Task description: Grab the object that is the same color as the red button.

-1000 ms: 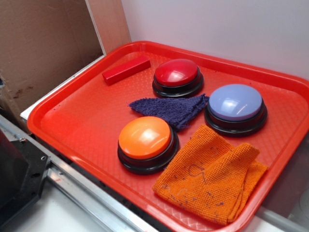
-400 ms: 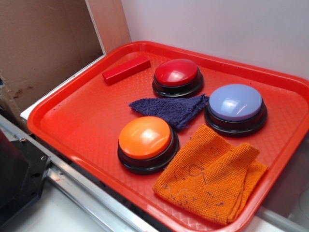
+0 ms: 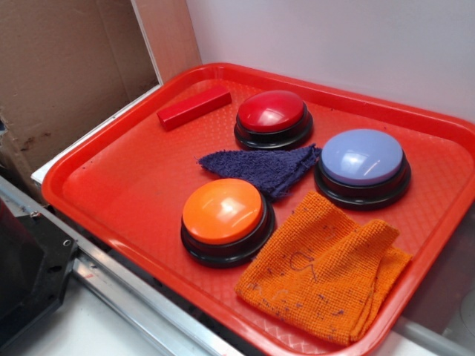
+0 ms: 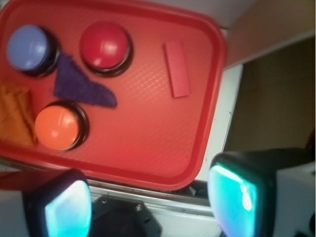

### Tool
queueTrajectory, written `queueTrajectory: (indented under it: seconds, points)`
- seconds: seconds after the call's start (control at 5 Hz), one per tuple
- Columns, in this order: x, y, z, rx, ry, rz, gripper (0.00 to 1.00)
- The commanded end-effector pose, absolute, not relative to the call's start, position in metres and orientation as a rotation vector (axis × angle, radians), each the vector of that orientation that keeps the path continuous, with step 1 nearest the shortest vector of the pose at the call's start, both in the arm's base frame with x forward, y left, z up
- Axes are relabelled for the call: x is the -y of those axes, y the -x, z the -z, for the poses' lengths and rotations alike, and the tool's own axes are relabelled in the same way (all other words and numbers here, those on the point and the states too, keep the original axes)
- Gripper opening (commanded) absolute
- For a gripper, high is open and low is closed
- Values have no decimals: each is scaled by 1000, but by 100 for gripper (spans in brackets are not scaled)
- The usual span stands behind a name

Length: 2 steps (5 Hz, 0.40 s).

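The small red block (image 3: 194, 107) lies at the tray's back left corner, also seen in the wrist view as a bar (image 4: 177, 68) near the tray's right rim. The red button (image 3: 272, 118) stands just right of it, a dark-red dome (image 4: 105, 47) on a black base. My gripper (image 4: 150, 207) hangs high above the tray's near edge, open, with nothing between its two teal-lit fingers (image 4: 232, 195). It does not show in the exterior view.
On the red tray (image 3: 111, 178) also stand an orange button (image 3: 225, 219) and a lavender-blue button (image 3: 362, 166). A purple cloth (image 3: 260, 167) and a folded orange cloth (image 3: 323, 271) lie among them. Cardboard (image 3: 67, 67) rises at the left; a metal rail (image 3: 126, 285) runs along the front.
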State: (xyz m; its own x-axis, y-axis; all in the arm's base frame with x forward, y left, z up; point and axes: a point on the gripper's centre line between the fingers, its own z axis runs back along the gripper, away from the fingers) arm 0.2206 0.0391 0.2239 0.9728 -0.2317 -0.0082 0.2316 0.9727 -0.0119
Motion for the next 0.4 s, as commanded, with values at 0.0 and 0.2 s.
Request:
queueTrajectory:
  seconds: [0.0, 0.2]
  points:
    - [-74, -262, -212, 13, 6, 427, 100]
    - [-72, -270, -177, -32, -31, 365, 100]
